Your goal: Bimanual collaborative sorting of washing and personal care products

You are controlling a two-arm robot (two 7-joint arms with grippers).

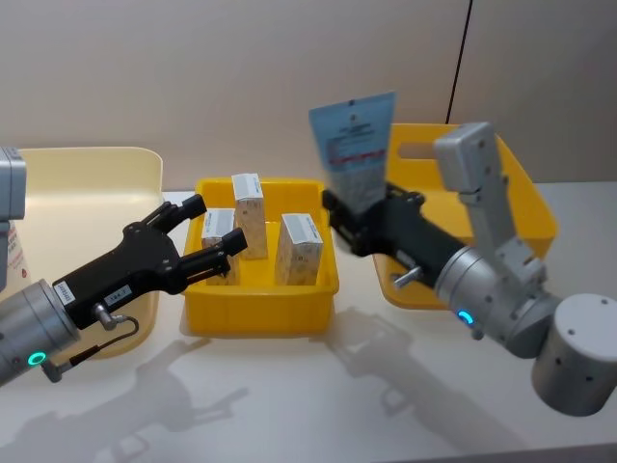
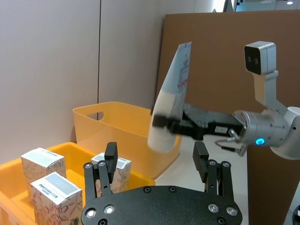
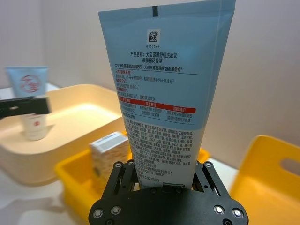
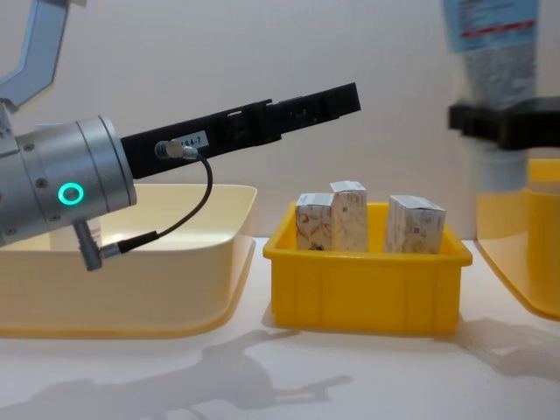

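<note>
- Clamping the lower part of a light-blue squeeze tube (image 1: pixel 355 145), the right gripper (image 1: pixel 357 217) has its fingers closed on either side of the tube's body.
- The tube stands upright in that grip, flat crimped end up and pale cap end down. Its side with small print and a red band faces the right wrist camera.
- In the chest view the tube hangs in the air, clear of the table (image 1: pixel 318 386). It is above the gap between the small yellow bin (image 1: pixel 260 311) and the deep yellow tub (image 1: pixel 532 207) on the robot's right.
- The left gripper (image 1: pixel 220 220) reaches in from the robot's left with its fingers spread apart and nothing between them. It hovers over the left part of the small yellow bin, above the cartons.
- Three white cartons (image 1: pixel 249 214) with red-and-grey print stand upright inside the small yellow bin, two towards its left and one towards its right.
- A second light-blue tube (image 3: pixel 30 101) bearing a round red logo stands cap-down in the cream tub (image 1: pixel 96 178), as seen from the right wrist.
- The cream tub sits on the table just beside the bin, on the robot's left.
</note>
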